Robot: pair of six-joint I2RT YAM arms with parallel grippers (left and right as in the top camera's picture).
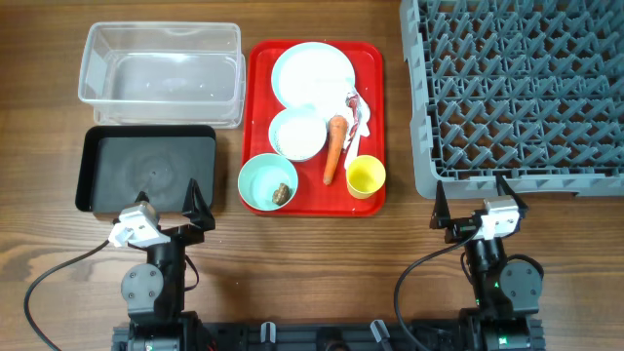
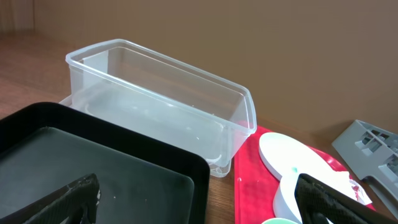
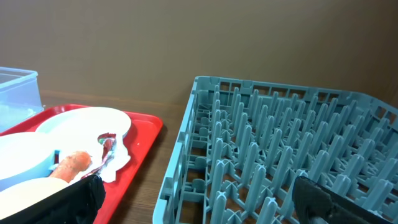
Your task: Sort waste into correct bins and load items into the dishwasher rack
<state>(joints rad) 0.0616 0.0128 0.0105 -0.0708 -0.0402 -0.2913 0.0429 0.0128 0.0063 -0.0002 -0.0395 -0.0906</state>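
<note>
L gripper (image 1: 171,203): jaws wide apart, nothing betw them; sits at near edge of shallow black rectangular plastic tub (image 1: 146,171), toward its right end.
R gripper (image 1: 475,200): jaws wide apart, nothing held; just off near-left corner of large square grey plastic dishwasher rack (image 1: 517,93).
Black tub: near-left on wooden table (image 1: 312,263).
Deep clear rectangular plastic tub (image 1: 161,29): far side of black tub, long sides just abt touching.
Flat red plastic tray (image 1: 258,117): right of both tubs, left of rack, strip of table showing each side.
Round light-blue plate (image 1: 312,68): far end of tray, lying flat.
Small light-blue bowl (image 1: 297,134): mid tray, upright, rim over plate's near edge; inside looks white, can't tell what.
Small pale-green bowl (image 1: 263,175): near-left corner of tray, upright.
Small brown food lump (image 1: 281,193): inside green bowl, near-right part.
Orange carrot (image 1: 334,148): lying lengthwise on tray just right of blue bowl, thick end far, tip near.
Yellow cup (image 1: 366,176): near-right corner of tray, upright, mouth up.
Crumpled white napkin (image 1: 363,119) + red wrapper (image 3: 107,143): bunched together at tray's right edge, betw plate and cup, just beside carrot's thick end.
</note>
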